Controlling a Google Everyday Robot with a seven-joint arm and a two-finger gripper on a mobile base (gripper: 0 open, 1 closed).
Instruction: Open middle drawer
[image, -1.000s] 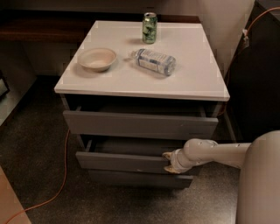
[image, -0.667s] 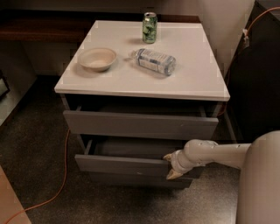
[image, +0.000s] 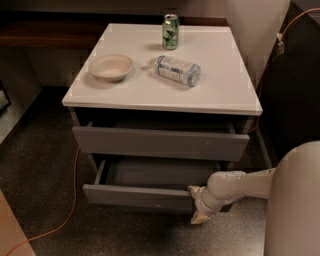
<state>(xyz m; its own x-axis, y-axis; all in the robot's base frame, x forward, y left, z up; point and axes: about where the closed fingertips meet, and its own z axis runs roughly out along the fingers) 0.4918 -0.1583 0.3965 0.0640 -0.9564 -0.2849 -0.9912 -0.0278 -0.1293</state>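
- The cabinet (image: 220, 95) has a white top and grey drawer fronts without handles; it stands on a dark speckled floor.
- The middle drawer (image: 135, 196) is below the cabinet's top drawer (image: 160, 142) and stands far out of the cabinet body. Its plain grey inside is visible from above.
- The front of the middle drawer comes more forward than the front of the top drawer, which is open only a little.
- There is a small pale scuff near the lower edge of the middle drawer's front.
- The gripper (image: 195, 204) is at the right end of the middle drawer's front, at the cabinet's lower right corner.
- Its fingers (image: 199, 217) are closing on that end of the front: one tip is at the upper edge, the other is under the lower edge, and the panel is between them.
- The pale arm (image: 240, 182) reaches the gripper from the right of the cabinet, and the rounded robot body (image: 295, 200) is at the cabinet's right side.
- On the cabinet's top, a pale bowl (image: 111, 67) sits near the left edge.
- A green can (image: 170, 31) stands upright near the back edge of the cabinet's top.
- A clear plastic bottle (image: 176, 70) lies on its side near the middle of the cabinet's top, between the bowl and the right edge and apart from the can.
- An orange cable (image: 75, 175) runs on the floor at the cabinet's left side.
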